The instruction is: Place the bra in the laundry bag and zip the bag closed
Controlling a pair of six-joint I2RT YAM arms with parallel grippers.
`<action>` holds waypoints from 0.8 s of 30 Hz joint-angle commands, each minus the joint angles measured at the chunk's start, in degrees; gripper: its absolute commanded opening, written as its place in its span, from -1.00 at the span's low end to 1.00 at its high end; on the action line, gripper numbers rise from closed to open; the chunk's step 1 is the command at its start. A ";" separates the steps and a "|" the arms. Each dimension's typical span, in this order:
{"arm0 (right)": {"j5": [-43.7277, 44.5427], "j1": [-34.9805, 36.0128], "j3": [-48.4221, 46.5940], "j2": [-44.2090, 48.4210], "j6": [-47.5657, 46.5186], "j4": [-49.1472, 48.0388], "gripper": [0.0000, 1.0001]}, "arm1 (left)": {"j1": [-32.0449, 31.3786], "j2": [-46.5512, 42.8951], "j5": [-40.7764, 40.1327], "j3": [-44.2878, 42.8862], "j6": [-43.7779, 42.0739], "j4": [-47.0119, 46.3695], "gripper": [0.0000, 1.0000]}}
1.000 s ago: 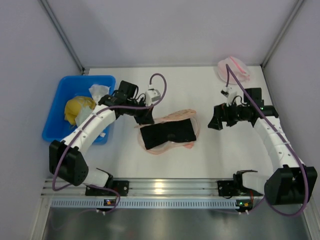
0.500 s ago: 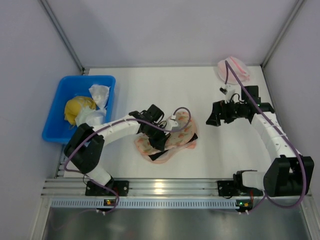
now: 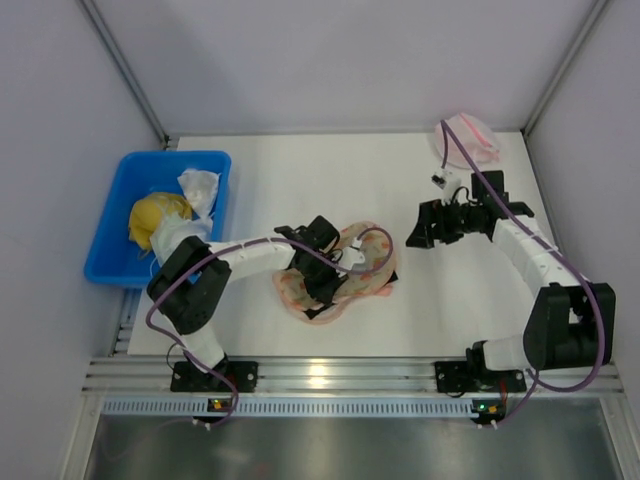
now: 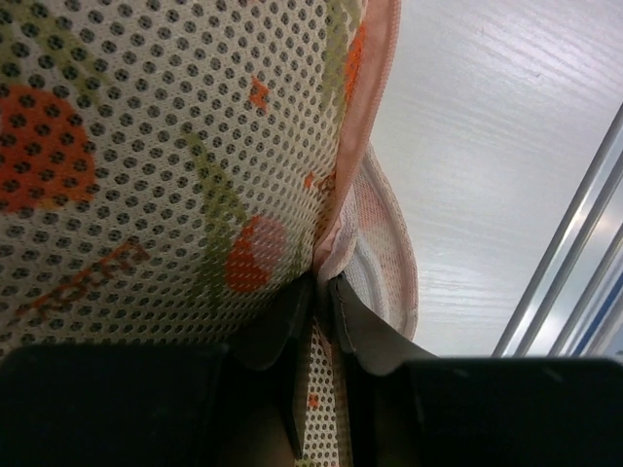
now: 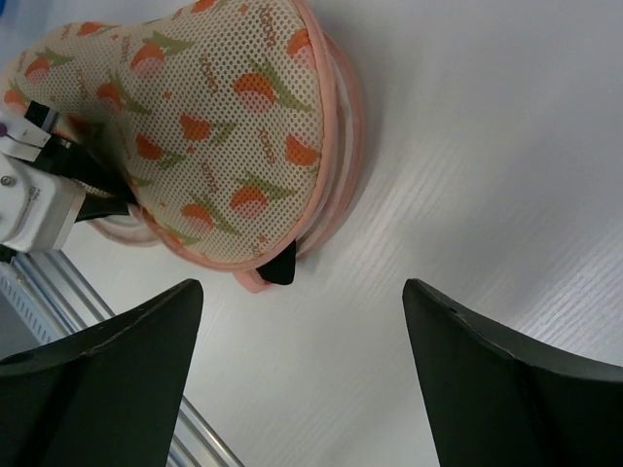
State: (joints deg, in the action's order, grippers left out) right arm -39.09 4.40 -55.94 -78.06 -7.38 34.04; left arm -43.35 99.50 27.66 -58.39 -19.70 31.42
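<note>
Left hand (image 4: pixel 319 294) pinches the laundry bag (image 4: pixel 146 146), bra (image 5: pixel 277 269) mostly hidden; right hand (image 5: pixel 302 292) wide.

Illegible lettering on laundry bag (image 5: pixel 195 117)

Dragging the left tool (image 4: pixel 319 292) from the laundry bag's (image 3: pixel 358 262) back edge across toward its front edge, with the bag's pink rim caught between the fingers. Pulling the patterned mesh flap over the bra (image 5: pixel 277 269), leaving only a black corner peeking out on the side facing the right tool (image 5: pixel 302 292) and a black strip at the front edge, instead of the whole black band lying bare on top. Folding the left elbow in off the bin. Drifting the right tool, jaws wide, a little nearer the bag.
</note>
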 commanded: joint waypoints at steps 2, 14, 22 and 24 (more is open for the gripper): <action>-0.72 0.69 -3.29 -1.21 0.52 -3.19 0.68 | 0.20 0.26 -12.96 2.13 -13.48 -2.24 -0.61; -5.29 2.18 -3.12 -0.78 8.94 -9.24 0.59 | 0.73 -2.38 -12.28 3.90 -32.49 -0.13 -0.57; -3.54 8.07 -3.47 -3.50 9.14 -10.31 0.51 | 0.64 -7.65 -5.78 3.63 -36.17 -0.04 -0.55; -2.57 9.65 -5.22 -5.07 7.91 -9.53 0.57 | 0.55 -8.88 -5.69 5.04 -38.03 -0.04 -0.55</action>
State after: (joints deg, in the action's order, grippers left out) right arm -42.04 12.05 -57.71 -81.32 1.56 26.20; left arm -43.05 93.78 20.29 -55.37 -52.18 30.48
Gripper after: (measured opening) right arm 0.773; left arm 0.226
